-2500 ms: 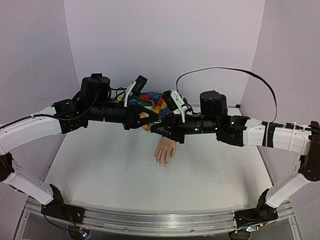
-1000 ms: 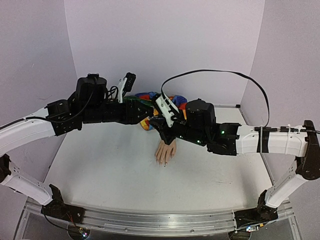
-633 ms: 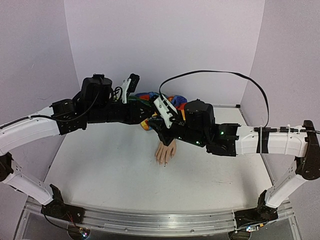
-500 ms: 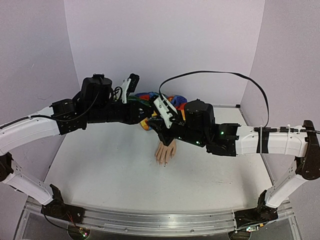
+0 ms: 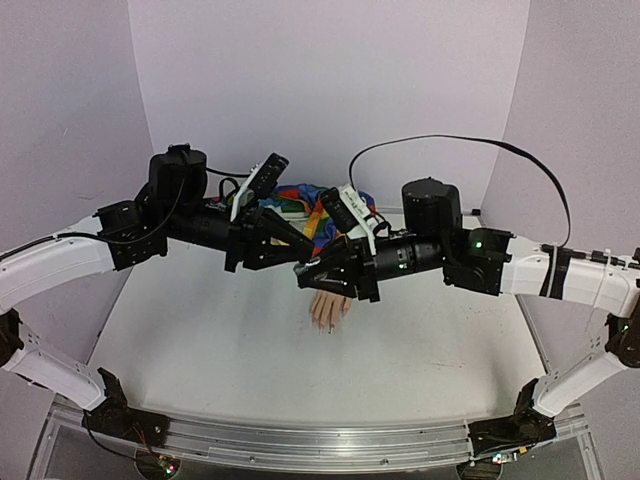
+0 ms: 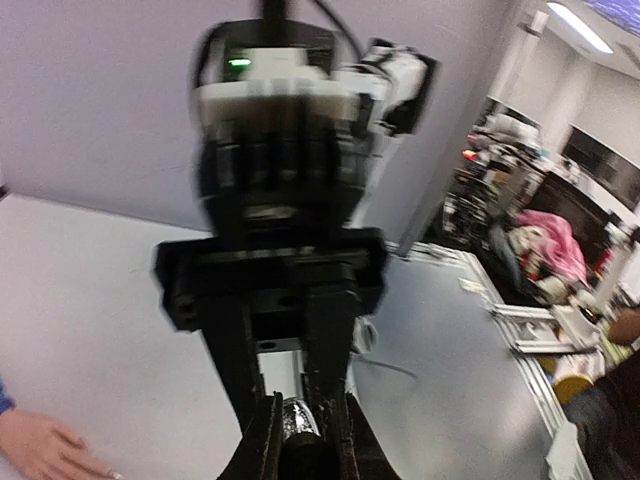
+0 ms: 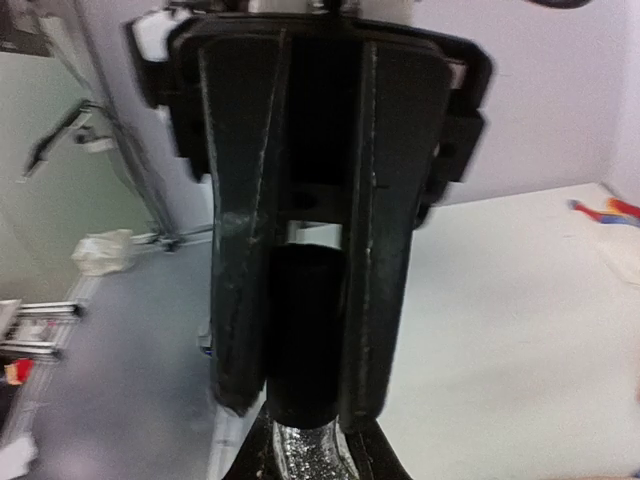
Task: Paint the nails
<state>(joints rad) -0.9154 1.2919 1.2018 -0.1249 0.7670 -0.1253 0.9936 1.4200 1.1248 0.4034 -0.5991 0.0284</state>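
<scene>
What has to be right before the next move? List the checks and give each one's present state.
1. Hold of the right gripper on the glittery bottle: ok, shut on it.
2. Hold of the left gripper on the black cap: ok, shut on it.
3. Cap off the bottle: not ok, it sits on the bottle.
4. Bottle and cap held above the table: ok.
5. The mannequin hand lies on the table, fingers toward the arms' bases: ok.
6. Whether the nails are bare or painted: cannot tell, too small.
</scene>
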